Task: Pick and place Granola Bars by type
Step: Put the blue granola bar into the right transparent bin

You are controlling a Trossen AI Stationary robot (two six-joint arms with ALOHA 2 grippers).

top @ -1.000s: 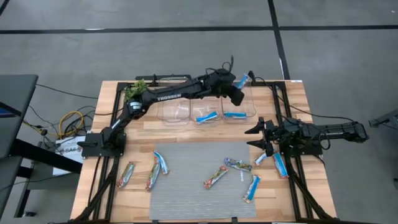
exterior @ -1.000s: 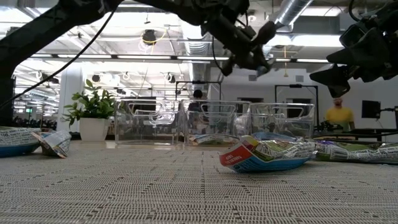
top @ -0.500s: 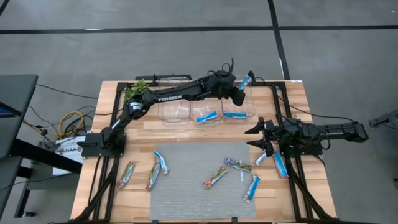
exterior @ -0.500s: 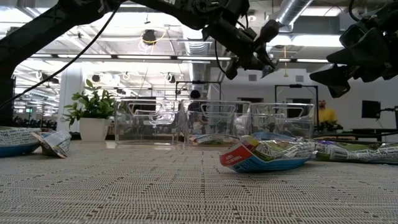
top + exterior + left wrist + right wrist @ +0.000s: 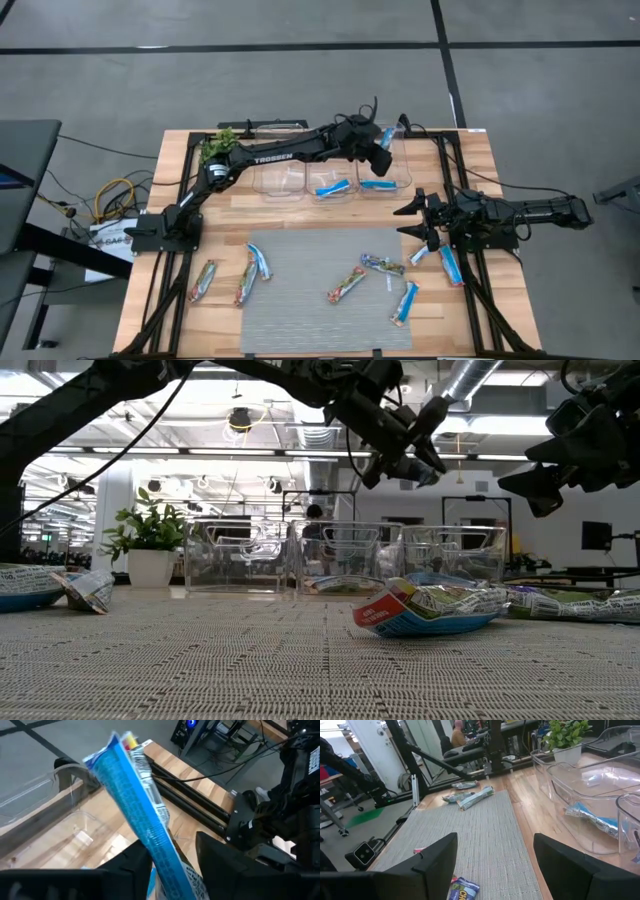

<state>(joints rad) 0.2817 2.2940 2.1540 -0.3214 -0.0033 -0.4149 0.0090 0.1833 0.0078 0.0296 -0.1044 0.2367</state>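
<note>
Landmark: row of three clear bins (image 5: 330, 178) at the far edge of the table (image 5: 190, 315).
Left gripper (image 5: 383, 150): above the right-hand bin of the row; fingers parted around a blue-and-white bar (image 5: 145, 825); whether they press it, cannot tell.
Blue-and-white bar: between the left fingers, over that bin, tilted.
Bins' contents: one blue bar (image 5: 332, 186) in the middle bin, another (image 5: 377, 184) in the right-hand bin.
Right gripper (image 5: 412, 221): near side of the bins, to their right, over the mat's edge; jaws wide apart, empty.
Remaining Granola Bars (image 5: 370, 277): scattered on the grey mat (image 5: 300, 320) and wood, near side of the bins.
Plant (image 5: 216, 146): just left of the bins.
</note>
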